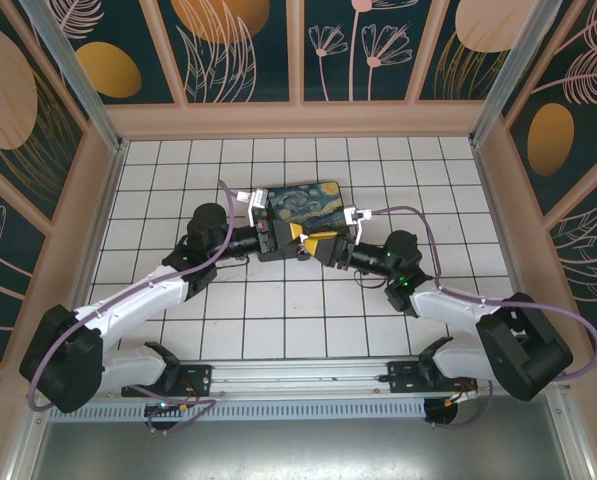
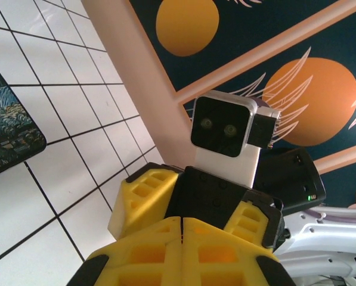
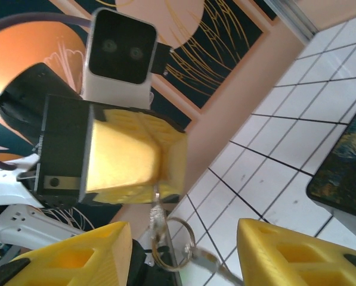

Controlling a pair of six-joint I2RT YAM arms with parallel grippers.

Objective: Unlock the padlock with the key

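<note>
We see the left tool [image 3: 158, 186] clenched on a slim dull-metal key [image 3: 156, 211], held above the white tiled desk [image 1: 178, 180] by the near edge of the dark starry-night painted box [image 1: 303, 203]. From the key hangs a thin wire loop [image 3: 192, 237] with what looks like a second flat metal key. It hangs between the fingers of the right tool [image 3: 185, 225], which stand wide apart.

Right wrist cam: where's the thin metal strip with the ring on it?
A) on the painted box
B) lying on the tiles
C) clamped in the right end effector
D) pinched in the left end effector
D: the left end effector is shut on the metal strip, and the ring hangs from it between the open fingers of the right end effector.
</note>
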